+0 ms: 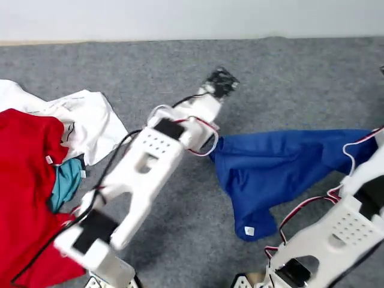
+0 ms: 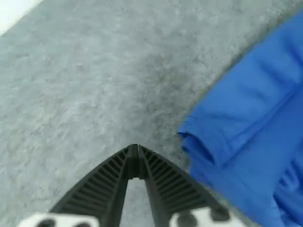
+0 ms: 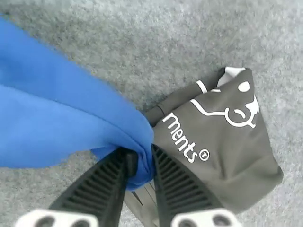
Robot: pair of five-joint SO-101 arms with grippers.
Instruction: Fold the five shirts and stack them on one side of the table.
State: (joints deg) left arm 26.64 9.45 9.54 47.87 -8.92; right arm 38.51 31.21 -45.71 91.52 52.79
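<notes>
A blue shirt [image 1: 276, 165] lies crumpled on the grey table, right of centre, and its edge also runs past my left gripper [image 2: 134, 152] as blue cloth [image 2: 255, 123]. That gripper is shut with nothing in it, well above the bare table beside the shirt's edge; from above it sits at the end of the left arm [image 1: 222, 81]. My right gripper [image 3: 141, 161] is shut on a bunched corner of the blue shirt [image 3: 57, 123], next to a folded dark grey shirt [image 3: 222, 142] with white print. A red shirt [image 1: 24, 180], a white shirt [image 1: 84, 123] and a teal shirt [image 1: 66, 180] lie heaped at the left.
The right arm [image 1: 336, 234] rises from the front right corner towards the table's right edge. Bare grey table [image 1: 150, 66] stretches along the back and between the two arms. A pale wall runs behind the table.
</notes>
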